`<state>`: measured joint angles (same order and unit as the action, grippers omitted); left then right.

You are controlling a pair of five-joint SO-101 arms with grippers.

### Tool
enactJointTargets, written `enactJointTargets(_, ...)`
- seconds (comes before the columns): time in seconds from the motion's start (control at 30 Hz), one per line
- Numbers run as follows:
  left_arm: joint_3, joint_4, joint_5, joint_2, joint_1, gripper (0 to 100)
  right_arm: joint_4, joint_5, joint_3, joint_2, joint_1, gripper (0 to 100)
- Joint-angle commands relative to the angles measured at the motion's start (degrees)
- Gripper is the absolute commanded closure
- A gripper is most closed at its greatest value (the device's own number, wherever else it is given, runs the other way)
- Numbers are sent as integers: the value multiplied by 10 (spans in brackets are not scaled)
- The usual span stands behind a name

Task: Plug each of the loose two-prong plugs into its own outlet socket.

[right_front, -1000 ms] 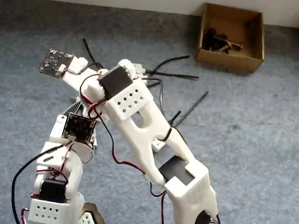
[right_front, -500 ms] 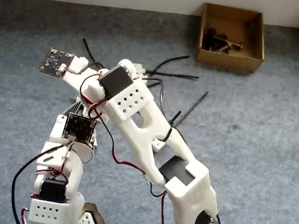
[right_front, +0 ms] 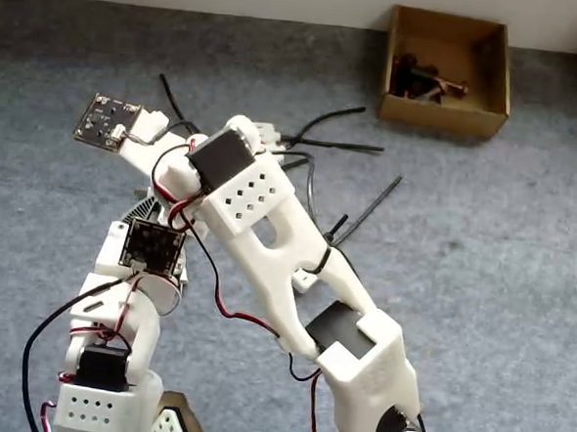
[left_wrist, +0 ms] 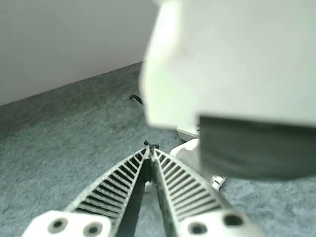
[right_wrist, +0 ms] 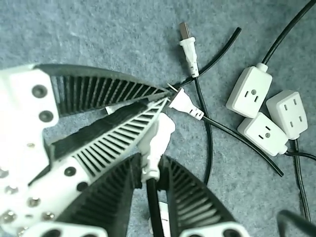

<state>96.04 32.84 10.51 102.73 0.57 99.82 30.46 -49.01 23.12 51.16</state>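
as the right tool (right_wrist: 152, 165) clamps a white plug (right_wrist: 160, 127), sockets (right_wrist: 249, 92) lie near.

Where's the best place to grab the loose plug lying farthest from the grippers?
Probably the white body of the plug, from above, closing across its narrow sides. It lies flat on the carpet with prongs and cord at opposite ends, so that keeps the prongs free.

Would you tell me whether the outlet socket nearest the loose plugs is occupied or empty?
Empty: the outlet socket shows bare slots, with no plug in it.
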Motion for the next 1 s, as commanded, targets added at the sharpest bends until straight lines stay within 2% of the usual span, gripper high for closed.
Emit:
enactJointTargets(0.0, 12, -10, -5, 0, 10, 993, 8, -4, -36, -45, 18, 993)
enactJointTargets(0.3, 12, -10, -4, 6, 8, 993, 8, -4, -36, -44, 17, 993)
enactJointTargets(0.73, 12, -14, -6, 7, -36, 993, 6, -4, -36, -42, 17, 993)
enactJointTargets(0.97, 7, -16, -10, 7, -62, 993, -7, -3, -35, -41, -13, 993)
